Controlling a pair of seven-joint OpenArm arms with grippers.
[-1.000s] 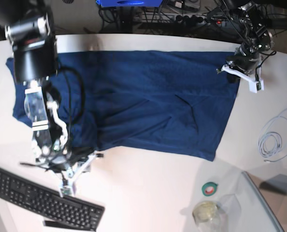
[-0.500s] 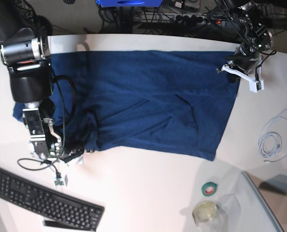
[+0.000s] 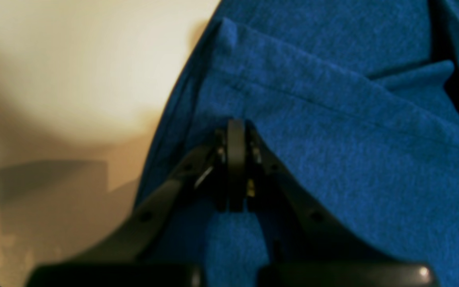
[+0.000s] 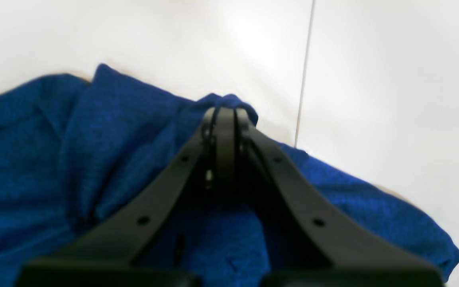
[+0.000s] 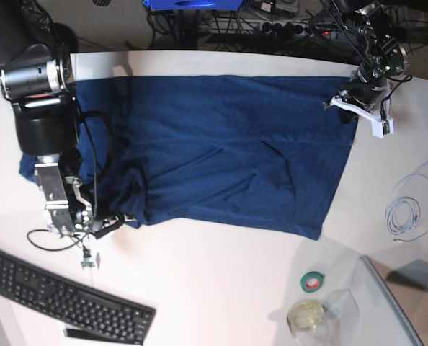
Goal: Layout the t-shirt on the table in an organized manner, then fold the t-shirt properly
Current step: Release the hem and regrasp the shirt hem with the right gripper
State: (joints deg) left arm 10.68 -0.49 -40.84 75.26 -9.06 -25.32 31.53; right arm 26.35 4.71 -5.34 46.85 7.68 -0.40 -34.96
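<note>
Between the closed fingers of the right gripper (image 4: pixel 225 115) sits a bunched edge of the t-shirt (image 5: pixel 221 151); the left gripper (image 3: pixel 235 131) pinches a hemmed corner likewise. Drawing both holds outward, low over the table (image 5: pixel 221 288), should flatten the creases between them. No containers hold anything task-related.

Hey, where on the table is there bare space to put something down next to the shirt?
Bare table runs between the t-shirt hem and the keyboard, as far as the tape roll. Crowded: the corner with the tape, jar and cable coil, and both shirt ends where the grippers pinch.
</note>
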